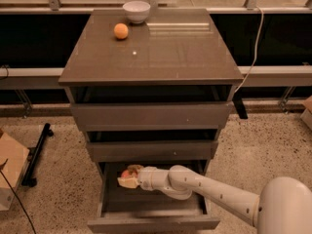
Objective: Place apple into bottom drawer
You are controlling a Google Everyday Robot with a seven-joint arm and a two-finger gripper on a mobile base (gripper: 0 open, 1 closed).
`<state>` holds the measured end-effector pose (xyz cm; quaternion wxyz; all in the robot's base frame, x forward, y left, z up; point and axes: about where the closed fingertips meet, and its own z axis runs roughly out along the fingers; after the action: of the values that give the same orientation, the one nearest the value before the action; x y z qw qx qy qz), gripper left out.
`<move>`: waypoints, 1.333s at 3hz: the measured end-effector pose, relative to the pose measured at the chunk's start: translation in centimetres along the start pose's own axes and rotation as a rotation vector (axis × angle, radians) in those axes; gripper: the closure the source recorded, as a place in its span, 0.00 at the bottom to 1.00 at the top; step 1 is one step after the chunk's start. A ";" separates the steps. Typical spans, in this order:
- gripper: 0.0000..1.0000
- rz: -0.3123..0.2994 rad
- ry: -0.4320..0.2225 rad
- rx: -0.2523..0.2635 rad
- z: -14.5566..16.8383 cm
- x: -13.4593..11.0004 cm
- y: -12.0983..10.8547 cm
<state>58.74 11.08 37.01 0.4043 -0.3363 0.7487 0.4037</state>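
**Speckled floor, bottom drawer open, apple in my jaws**

Speckled stone flooring runs under everything, with a cardboard box at its left edge and a black stand lying beside it. Nearest to me is the bottom drawer, pulled well out, its flat front panel low in the view and its shallow tray open to the top. My white arm comes in from the lower right and reaches across that tray toward its rear left corner. At the end of it my jaws are closed around the apple. Its red skin shows between the pale fingers. The fruit sits inside the drawer's outline, up near the back, but I cannot tell whether it touches the drawer floor.

Just above, the middle drawer stands a little way out, and the top drawer above it does too, each with a dark gap over its front. Over them spreads the glossy brown table. Toward its far left lies a small orange, and behind that, at the back edge, a white bowl. A white cable hangs down on the right, past a railed ledge.
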 end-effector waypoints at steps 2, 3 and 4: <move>1.00 0.093 0.042 0.086 3.4 8.1 -4.0; 1.00 0.130 0.047 0.142 4.3 11.3 -6.1; 0.81 0.160 0.061 0.193 4.9 14.2 -7.7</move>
<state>60.39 9.40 20.29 0.3781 -0.2471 0.8205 0.3503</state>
